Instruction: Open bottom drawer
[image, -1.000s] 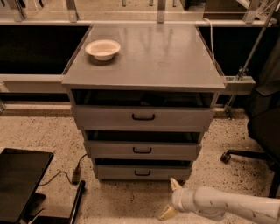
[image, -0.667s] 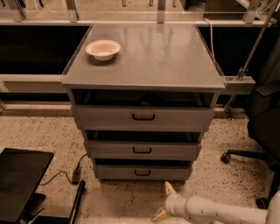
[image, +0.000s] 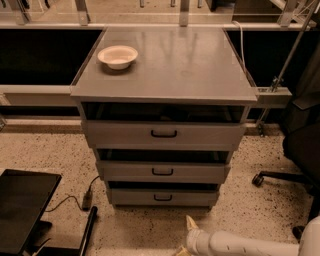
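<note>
The grey metal cabinet (image: 165, 70) has three drawers. The bottom drawer (image: 132, 197) is the lowest, with a flat grey front and a small black loop handle (image: 162, 197); it looks shut or nearly so. My gripper (image: 184, 237) is low over the floor, in front of the bottom drawer and slightly to its right, apart from the handle. Its two cream fingers (image: 190, 222) are spread open and hold nothing. The white forearm (image: 250, 245) comes in from the lower right.
A white bowl (image: 117, 56) sits on the cabinet top at the left. A black device (image: 22, 207) and a cable (image: 70, 200) lie on the speckled floor at the left. An office chair base (image: 280, 177) stands at the right.
My gripper has moved left and a little lower, closer to the middle of the bottom drawer's front. The drawers have not moved.
</note>
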